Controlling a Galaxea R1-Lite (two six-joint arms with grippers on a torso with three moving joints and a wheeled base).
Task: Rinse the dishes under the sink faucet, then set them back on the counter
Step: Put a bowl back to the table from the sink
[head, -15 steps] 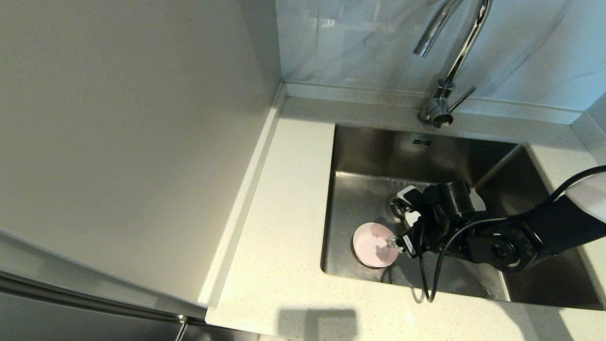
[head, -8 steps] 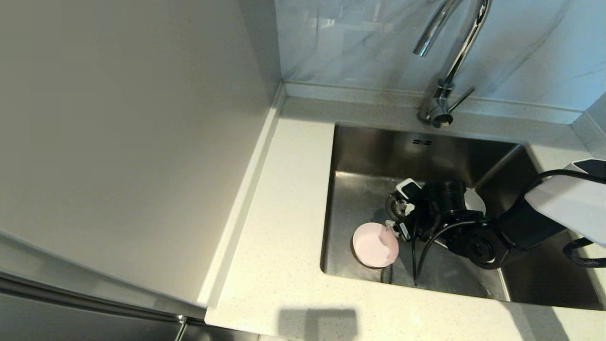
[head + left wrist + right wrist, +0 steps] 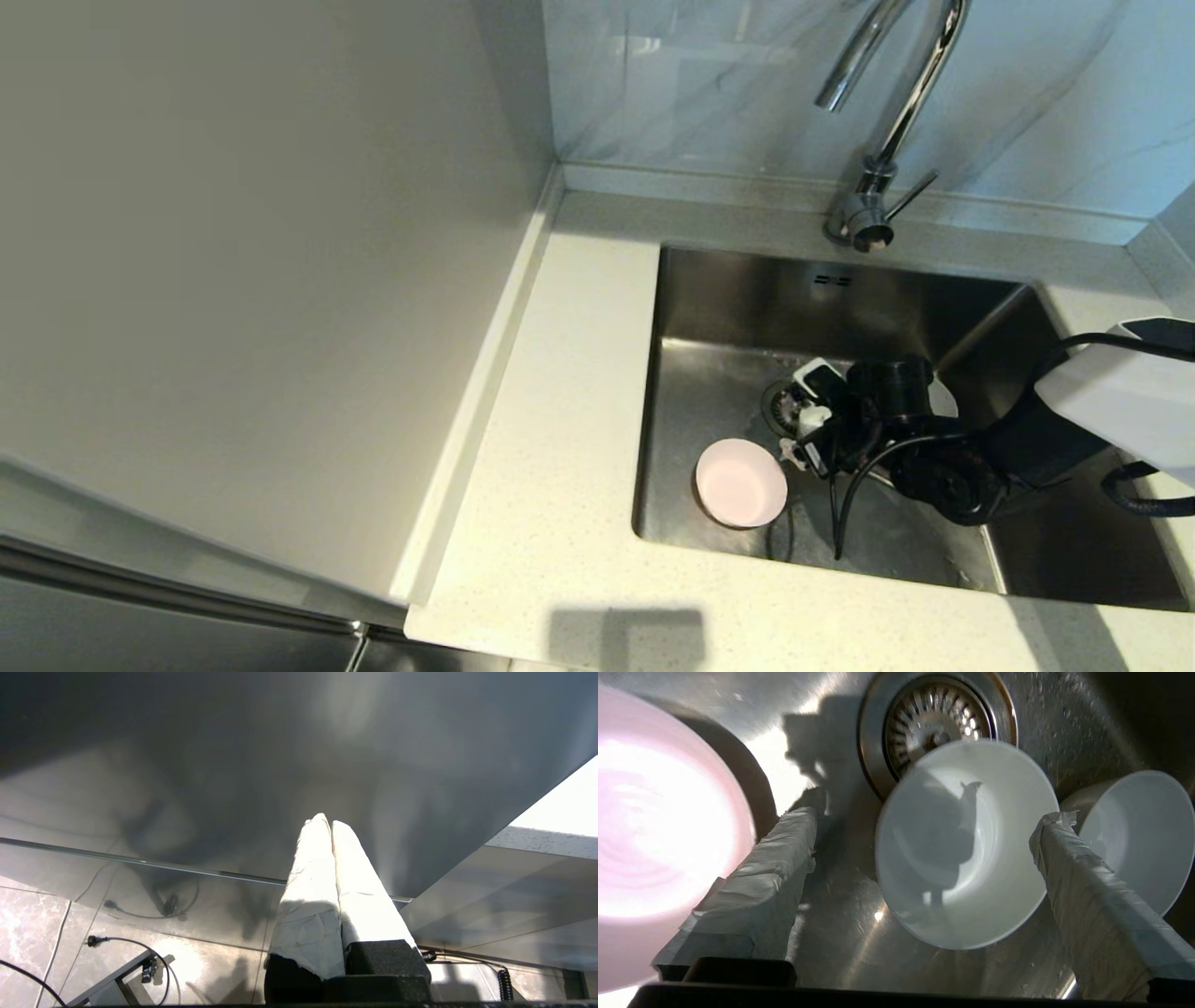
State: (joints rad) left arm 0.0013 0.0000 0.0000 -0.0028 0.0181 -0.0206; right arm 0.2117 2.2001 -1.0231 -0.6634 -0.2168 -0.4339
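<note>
Right tool (image 3: 924, 858): spread wide inside sink (image 3: 728, 299), straddling white bowl (image 3: 966, 858), not gripping.
Pink bowl (image 3: 740, 483): at 9 o'clock of tool.
Left tool (image 3: 327, 826): pressed together, parked.

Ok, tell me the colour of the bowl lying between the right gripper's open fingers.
White bowl, shown best in the right wrist view.

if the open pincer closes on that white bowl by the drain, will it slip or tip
Probably a bit of both. The white bowl looks glossy and hard, and the sink floor under it is smooth steel, so it may skid when nudged. Its walls flare outward, so the right pincer squeezing the rim might tilt it. It looks rigid and likely chips if dropped.
</note>
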